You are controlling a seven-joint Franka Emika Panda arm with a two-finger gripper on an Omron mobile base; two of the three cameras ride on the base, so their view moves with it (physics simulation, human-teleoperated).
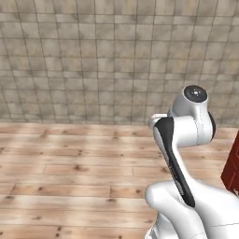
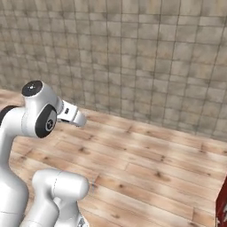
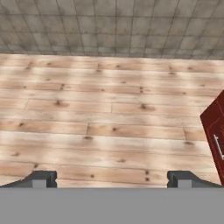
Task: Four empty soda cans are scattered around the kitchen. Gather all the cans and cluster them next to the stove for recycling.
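Wood plank floor (image 1: 70,168) is met by one tan tiled wall (image 1: 93,56) in the left base view; one red cabinet (image 1: 232,168) is cut off at the right edge. The right base view shows its corner at the lower right. In the hand view, the gripper (image 3: 112,179) is spread wide, holding nothing, over the kitchen planks.

Wood plank floor (image 3: 100,113) spreads below a tan tiled wall (image 3: 113,26) at twelve o'clock; a red cabinet (image 3: 214,131) corner at three o'clock; gripper (image 3: 111,178) fingertips wide apart.
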